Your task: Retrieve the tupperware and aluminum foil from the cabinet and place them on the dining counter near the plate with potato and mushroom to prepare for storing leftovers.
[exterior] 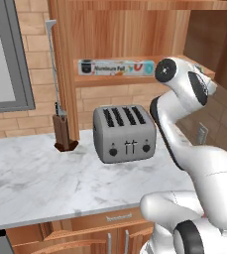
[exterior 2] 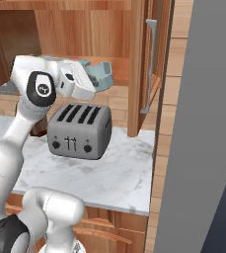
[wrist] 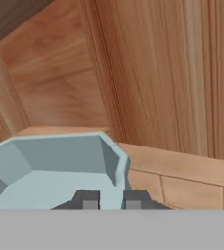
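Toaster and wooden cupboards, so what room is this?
It looks like a kitchen: a grey toaster sits on a marble worktop, and a box of aluminum foil lies on the shelf of the wooden cabinet.

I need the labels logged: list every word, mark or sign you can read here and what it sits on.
"Aluminum Foil" in black lettering, on the aluminum foil box lying on the cabinet shelf, left base view.
Red, orange and blue marks at its right end: no words readable.
Dark emblem at its left end: too blurred.
Toaster: no lettering, only knobs.
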